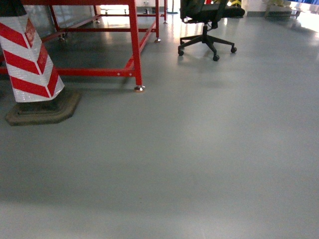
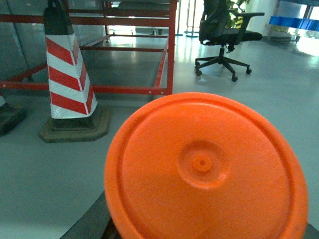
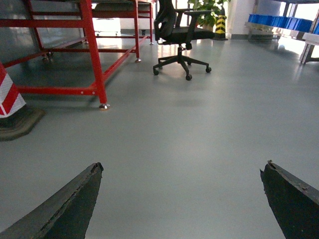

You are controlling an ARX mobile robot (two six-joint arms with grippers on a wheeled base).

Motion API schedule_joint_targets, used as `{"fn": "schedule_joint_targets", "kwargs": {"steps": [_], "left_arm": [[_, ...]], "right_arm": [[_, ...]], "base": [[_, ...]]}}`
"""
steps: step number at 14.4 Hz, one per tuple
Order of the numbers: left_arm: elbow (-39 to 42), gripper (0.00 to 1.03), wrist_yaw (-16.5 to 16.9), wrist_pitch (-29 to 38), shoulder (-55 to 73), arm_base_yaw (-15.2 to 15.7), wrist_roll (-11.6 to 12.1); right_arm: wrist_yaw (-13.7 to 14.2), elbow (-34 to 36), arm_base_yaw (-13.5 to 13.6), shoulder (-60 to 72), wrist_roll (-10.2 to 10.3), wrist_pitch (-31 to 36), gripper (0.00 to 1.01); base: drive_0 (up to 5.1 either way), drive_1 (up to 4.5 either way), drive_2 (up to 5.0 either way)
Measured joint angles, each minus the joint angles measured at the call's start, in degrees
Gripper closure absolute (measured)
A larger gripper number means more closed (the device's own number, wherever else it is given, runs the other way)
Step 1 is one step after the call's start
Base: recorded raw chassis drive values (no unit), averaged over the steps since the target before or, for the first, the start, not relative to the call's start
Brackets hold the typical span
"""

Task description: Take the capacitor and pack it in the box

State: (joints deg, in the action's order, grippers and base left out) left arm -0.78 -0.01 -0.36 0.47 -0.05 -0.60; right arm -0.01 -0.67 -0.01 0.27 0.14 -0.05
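The capacitor appears in my left wrist view but the box in none of my three views, so I cannot judge from sight how the box handles; I expect a capacitor to be light and stiff, best pinched across its body. Right gripper (image 3: pixel 182 199) fingers stand wide apart, holding nothing. Left gripper: holding the capacitor, an orange disc (image 2: pixel 207 167) that fills the lower frame of its wrist view and hides the fingers. Surroundings: striped traffic cone (image 1: pixel 30 59) at upper left, red frame (image 1: pixel 134 45) beside it, black office chair (image 1: pixel 207 25) at top centre, bare grey floor (image 1: pixel 189 159) ahead.
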Motion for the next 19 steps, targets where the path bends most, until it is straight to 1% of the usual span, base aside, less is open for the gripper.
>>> {"fn": "schedule_joint_targets", "kwargs": {"steps": [19], "left_arm": [[0.0,0.59,0.0,0.0,0.0,0.0,0.0]], "right_arm": [[0.0,0.0,0.0,0.0,0.0,-0.2,0.03]], "base": [[-5.1,2.39,2.4]]}}
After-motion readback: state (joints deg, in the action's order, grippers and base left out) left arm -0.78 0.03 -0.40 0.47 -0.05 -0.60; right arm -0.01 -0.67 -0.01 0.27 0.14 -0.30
